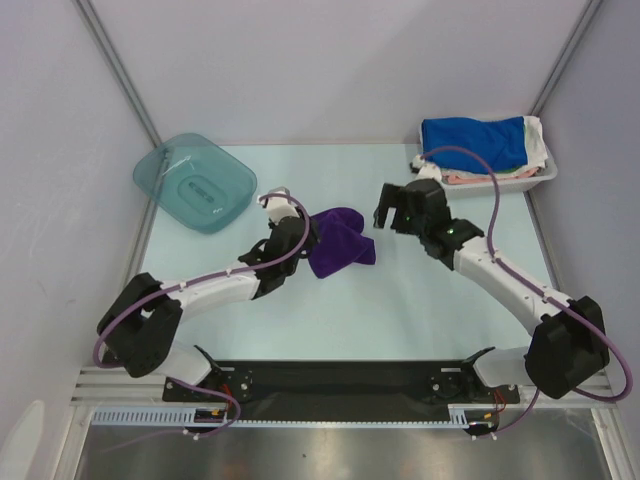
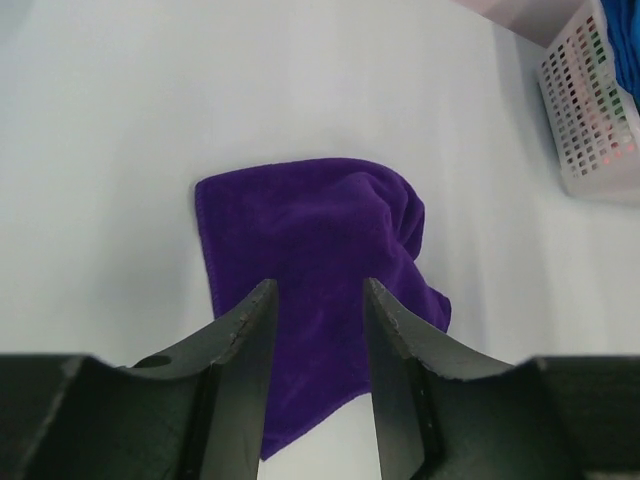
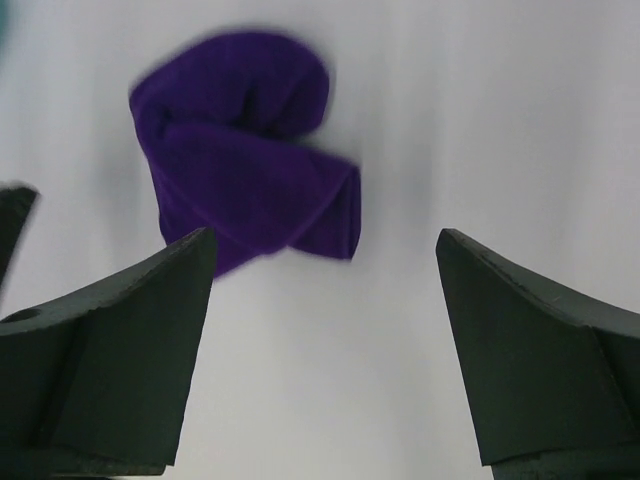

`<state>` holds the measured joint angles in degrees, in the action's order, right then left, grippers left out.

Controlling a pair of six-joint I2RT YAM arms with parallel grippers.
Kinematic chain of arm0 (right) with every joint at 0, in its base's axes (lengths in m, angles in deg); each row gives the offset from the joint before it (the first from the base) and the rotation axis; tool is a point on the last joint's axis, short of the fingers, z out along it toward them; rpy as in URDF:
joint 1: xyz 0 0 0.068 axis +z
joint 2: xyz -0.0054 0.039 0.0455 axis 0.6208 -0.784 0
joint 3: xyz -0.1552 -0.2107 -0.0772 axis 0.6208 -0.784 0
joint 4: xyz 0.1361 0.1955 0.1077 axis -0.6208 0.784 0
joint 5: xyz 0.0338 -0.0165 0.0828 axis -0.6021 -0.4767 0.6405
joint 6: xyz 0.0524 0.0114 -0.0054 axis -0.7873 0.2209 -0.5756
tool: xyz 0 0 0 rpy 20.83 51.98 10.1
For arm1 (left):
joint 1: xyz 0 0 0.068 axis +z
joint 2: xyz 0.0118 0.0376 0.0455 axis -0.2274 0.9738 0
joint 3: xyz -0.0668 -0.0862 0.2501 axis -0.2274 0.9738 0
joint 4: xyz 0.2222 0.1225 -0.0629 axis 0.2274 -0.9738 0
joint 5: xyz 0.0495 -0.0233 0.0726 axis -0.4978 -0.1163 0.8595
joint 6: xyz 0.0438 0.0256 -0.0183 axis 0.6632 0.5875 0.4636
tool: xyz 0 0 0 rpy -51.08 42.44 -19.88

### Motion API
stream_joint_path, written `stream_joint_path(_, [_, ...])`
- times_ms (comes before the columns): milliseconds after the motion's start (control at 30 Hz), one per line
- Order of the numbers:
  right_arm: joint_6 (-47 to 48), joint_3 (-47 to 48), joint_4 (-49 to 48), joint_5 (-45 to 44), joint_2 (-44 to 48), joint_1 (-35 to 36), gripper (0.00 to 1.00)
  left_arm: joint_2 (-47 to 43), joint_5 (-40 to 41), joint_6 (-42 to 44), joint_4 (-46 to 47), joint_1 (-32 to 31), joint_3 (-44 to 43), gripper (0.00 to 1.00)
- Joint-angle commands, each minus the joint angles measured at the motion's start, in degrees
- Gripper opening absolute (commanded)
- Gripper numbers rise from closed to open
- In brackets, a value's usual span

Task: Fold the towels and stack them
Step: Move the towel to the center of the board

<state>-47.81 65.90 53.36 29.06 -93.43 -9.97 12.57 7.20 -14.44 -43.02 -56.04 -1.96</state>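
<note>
The purple towel (image 1: 340, 242) lies loosely folded on the table (image 1: 330, 320). Its long axis runs straight out from the left claw (image 2: 318, 290), with the near end under the fingers, the far end ahead, and a bunched fold along its right side. The left claw's fingers stand apart above the cloth, and purple shows in the gap. The tips do not touch the cloth. The right claw (image 3: 325, 240) is spread wide and holds nothing. The towel lies ahead of it and to its left, apart from both fingers.
</note>
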Motion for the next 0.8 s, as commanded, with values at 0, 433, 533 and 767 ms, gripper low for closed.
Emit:
stream_joint_path(0, [-2.0, -4.0, 0.2, -2.7, 2.1, 5.9, 0.95, -4.7, -0.6, -1.9, -3.0, 0.8, 0.6, 0.45])
stream_joint_path(433, [-3.1, 4.2, -4.7, -10.6, -21.6, 26.8, 0.51, -15.1, -8.9, -4.8, -8.7, 11.4, 9.2, 0.41])
stream_joint_path(533, [-2.0, 8.2, -4.4, -11.4, -26.8, 28.5, 0.50, -19.1, -9.8, -4.5, -9.6, 12.4, 11.0, 0.42])
stream_joint_path(767, [-1.7, 12.5, -4.2, -13.0, -33.7, 30.0, 0.51, -23.0, -11.5, -3.3, -10.5, 13.6, 13.2, 0.41])
